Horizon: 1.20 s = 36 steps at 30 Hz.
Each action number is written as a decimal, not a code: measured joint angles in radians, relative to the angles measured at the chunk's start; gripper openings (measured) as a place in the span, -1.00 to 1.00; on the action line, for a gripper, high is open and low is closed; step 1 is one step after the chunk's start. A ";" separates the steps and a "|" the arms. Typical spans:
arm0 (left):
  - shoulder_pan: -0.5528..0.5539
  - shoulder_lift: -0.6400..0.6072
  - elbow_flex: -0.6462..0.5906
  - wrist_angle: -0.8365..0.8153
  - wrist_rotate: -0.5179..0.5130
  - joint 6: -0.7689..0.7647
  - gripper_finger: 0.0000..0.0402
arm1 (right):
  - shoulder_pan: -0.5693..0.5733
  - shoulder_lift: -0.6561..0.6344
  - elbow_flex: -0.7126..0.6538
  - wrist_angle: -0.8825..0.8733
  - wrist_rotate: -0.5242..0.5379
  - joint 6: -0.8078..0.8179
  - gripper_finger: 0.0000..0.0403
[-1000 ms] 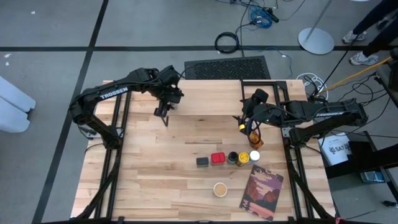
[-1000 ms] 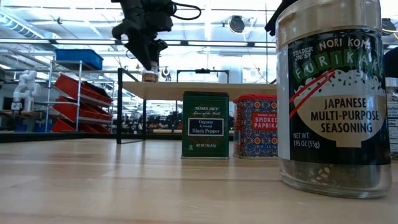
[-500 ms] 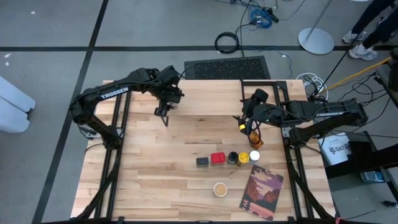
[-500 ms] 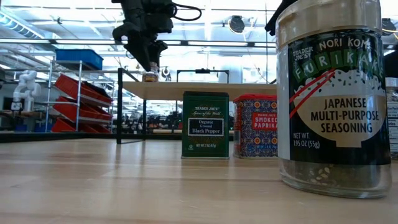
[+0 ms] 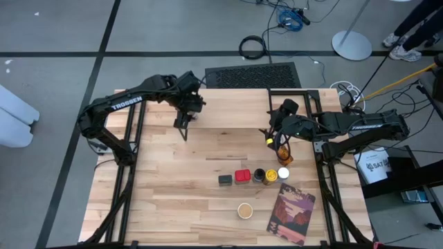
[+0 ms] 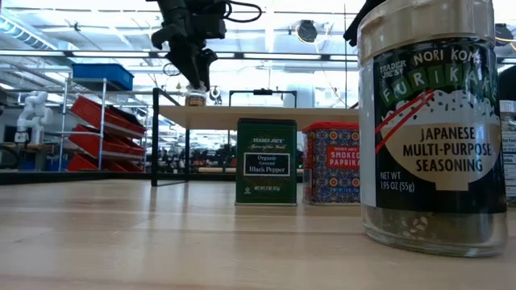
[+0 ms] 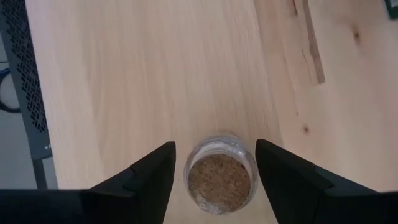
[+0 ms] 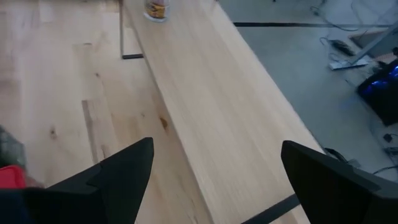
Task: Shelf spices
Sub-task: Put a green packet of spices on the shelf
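A small cork-topped spice jar (image 7: 219,179) stands upright on the shelf's pale plank (image 7: 155,74), near its left end (image 6: 193,98). My left gripper (image 7: 212,163) is open and points steeply down, with one finger on either side of the jar; I see no touch. My right gripper (image 8: 211,168) is open and holds nothing, at the shelf's right end (image 5: 277,142), just above an orange jar (image 5: 282,156). More spices stand in a row on the table: a black tin (image 5: 225,180), a red tin (image 5: 242,176), and dark, yellow-topped and white-topped jars. A tan-topped jar (image 5: 245,209) stands nearer.
A reddish picture-covered book (image 5: 291,213) lies at the table's near right. The shelf's thin black legs (image 6: 153,137) stand on the far half of the table. In the low view the furikake jar (image 6: 435,129) looms close, with the pepper tin (image 6: 266,161) and paprika tin (image 6: 330,161) behind.
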 joint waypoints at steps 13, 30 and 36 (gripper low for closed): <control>-0.029 -0.060 0.015 -0.008 0.035 -0.050 0.15 | -0.014 0.000 0.000 0.039 -0.165 -0.061 0.69; -0.160 -0.206 0.103 0.120 0.004 -0.364 0.15 | -0.110 -0.002 0.285 -0.232 -0.406 -0.164 0.69; -0.255 -0.194 0.103 0.112 0.083 -0.530 0.15 | -0.052 0.001 0.314 -0.397 -0.462 -0.029 0.69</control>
